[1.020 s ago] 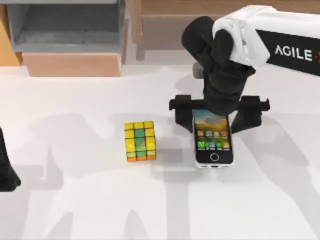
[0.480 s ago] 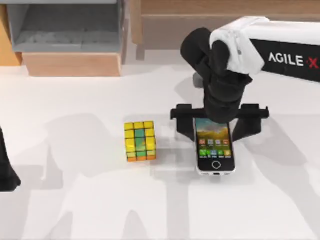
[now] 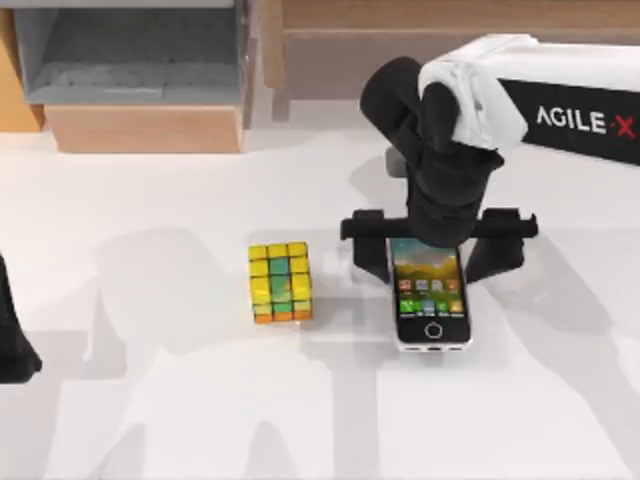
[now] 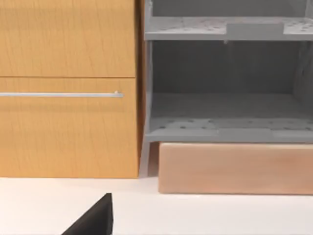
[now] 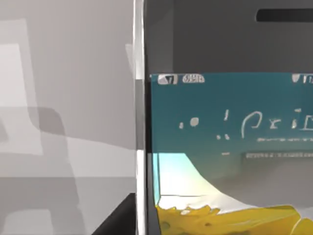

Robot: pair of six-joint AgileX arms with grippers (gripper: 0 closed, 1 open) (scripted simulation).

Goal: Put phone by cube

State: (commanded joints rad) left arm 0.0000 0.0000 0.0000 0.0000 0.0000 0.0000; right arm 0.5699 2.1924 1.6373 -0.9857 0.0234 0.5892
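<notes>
Step in hand, as judged: placement done or nearly so. The slim white-edged phone with lit icon screen (image 3: 430, 295) lies flat on the white table (image 3: 150, 400), near the small yellow-and-green puzzle cube (image 3: 280, 282) but apart from it, on the cube's right. Next move likely calls for opening the fingers, then a straight lift clear without nudging the phone.

Right gripper (image 3: 438, 238): directly over the phone's far end, fingers closed, one on either side of the case with no gaps showing; it grips the phone. Right wrist view looks close onto the phone's screen (image 5: 220, 147).

Left arm (image 3: 12, 340): parked at the table's left edge. Beyond: grey shelf unit (image 3: 130, 55).
</notes>
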